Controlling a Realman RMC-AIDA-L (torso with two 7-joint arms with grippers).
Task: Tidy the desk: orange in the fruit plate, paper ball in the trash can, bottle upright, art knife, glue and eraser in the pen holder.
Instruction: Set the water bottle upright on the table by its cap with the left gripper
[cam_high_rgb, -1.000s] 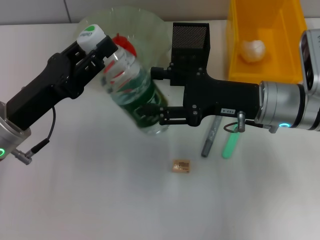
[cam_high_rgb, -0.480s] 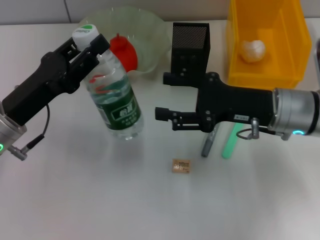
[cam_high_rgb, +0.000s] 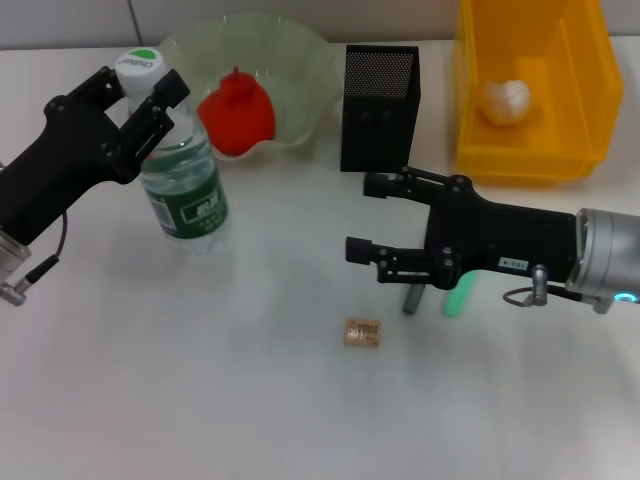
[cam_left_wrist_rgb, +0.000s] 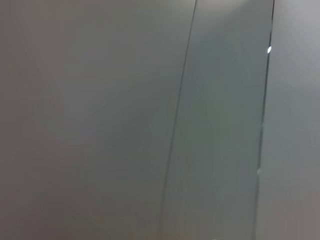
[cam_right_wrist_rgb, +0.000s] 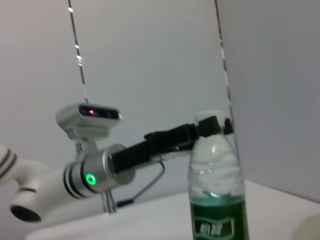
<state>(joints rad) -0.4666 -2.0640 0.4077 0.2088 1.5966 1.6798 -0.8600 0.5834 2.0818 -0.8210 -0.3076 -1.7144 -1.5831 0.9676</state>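
The clear bottle (cam_high_rgb: 187, 195) with the green label is held nearly upright at the table's left, in front of the fruit plate (cam_high_rgb: 300, 50). My left gripper (cam_high_rgb: 140, 90) is shut on its neck just under the white cap. The right wrist view also shows the bottle (cam_right_wrist_rgb: 215, 195), with the left gripper (cam_right_wrist_rgb: 210, 127) on it. The orange (cam_high_rgb: 237, 115) lies in the fruit plate. The paper ball (cam_high_rgb: 505, 100) lies in the yellow trash can (cam_high_rgb: 580, 110). My right gripper (cam_high_rgb: 360, 215) is open and holds nothing, in front of the black pen holder (cam_high_rgb: 380, 105). The eraser (cam_high_rgb: 362, 332) lies on the table below it.
A grey art knife (cam_high_rgb: 410, 300) and a green glue stick (cam_high_rgb: 459, 297) lie side by side, partly under my right gripper. The left wrist view shows only a grey wall.
My left gripper has carried the bottle to the left and turned it from tilted to upright. My right gripper has drawn back to the right.
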